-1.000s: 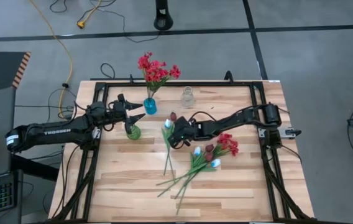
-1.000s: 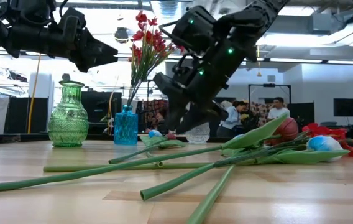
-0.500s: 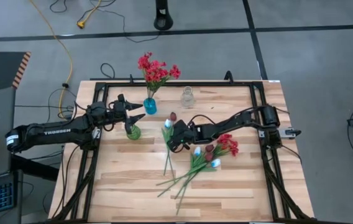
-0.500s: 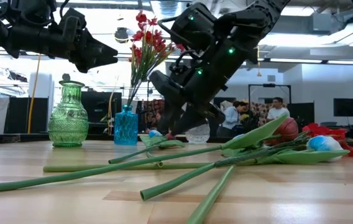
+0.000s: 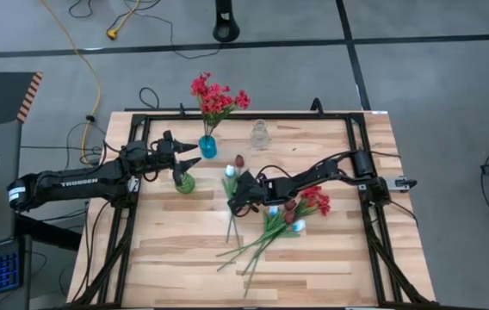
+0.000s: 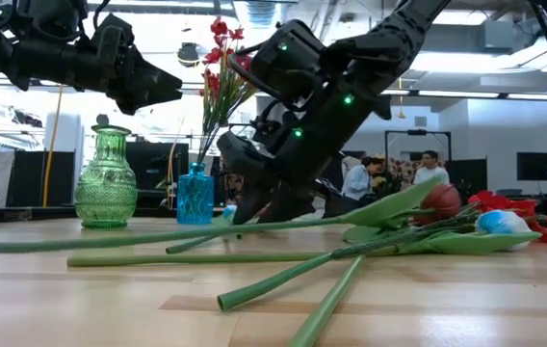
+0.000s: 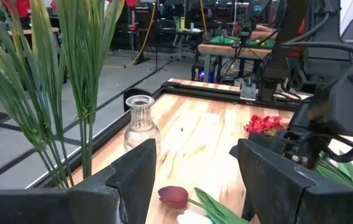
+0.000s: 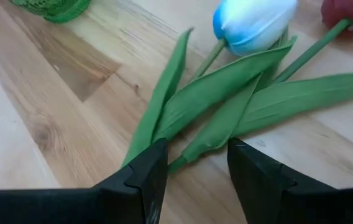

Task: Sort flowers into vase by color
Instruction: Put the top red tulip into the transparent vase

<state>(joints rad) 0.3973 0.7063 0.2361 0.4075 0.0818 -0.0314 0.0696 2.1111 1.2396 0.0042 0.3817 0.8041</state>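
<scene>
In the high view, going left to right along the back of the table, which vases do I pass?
Green vase → blue vase holding red flowers → clear vase, empty.

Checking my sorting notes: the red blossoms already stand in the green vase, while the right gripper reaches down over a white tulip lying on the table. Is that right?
One detail is wrong. The red blossoms stand in the blue vase, not the green vase, as the high view shows. The rest holds: the right gripper reaches down, open, over the white tulip lying on the table.
</scene>
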